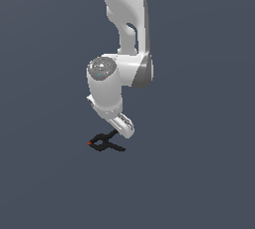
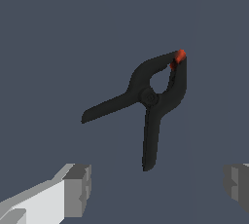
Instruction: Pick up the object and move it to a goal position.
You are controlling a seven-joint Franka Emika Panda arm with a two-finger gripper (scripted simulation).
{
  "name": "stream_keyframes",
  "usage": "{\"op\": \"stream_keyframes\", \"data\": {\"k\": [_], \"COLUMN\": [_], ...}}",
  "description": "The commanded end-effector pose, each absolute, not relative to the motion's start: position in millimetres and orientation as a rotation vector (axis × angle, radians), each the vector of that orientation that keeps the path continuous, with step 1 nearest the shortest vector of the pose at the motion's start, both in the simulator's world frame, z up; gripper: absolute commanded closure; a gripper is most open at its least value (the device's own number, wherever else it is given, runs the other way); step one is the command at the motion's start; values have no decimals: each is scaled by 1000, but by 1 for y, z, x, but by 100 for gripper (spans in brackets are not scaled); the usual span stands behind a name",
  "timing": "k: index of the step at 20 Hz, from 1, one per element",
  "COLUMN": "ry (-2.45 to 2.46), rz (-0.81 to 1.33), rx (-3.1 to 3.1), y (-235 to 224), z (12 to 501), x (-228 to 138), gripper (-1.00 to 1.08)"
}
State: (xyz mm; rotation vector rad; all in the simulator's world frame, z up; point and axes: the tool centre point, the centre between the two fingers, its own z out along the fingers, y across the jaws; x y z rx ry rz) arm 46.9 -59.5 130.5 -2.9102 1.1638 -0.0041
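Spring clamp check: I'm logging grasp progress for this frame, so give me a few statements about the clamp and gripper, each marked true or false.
1. The spring clamp lies between closed fingers. False: the gripper is open, its fingers apart and off the clamp.
2. The clamp's tip is red-orange. True.
3. The clamp's handles are splayed apart. True.
4. In the exterior view the clamp is raised high beside the arm's elbow. False: it sits low, just below the gripper.
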Motion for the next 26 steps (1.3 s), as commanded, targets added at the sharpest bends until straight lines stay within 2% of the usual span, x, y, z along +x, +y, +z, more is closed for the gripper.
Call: {"op": "stream_keyframes", "data": {"k": [1,14,26], "ry": [1281,1814,2027], "rz": [-1,3,0], "rx": [-2860,-2560,-2400], "y": [-64,-89,-100], "z": [123,86,70], "x": [51,66,72], "gripper": [-92,-92,-92]}}
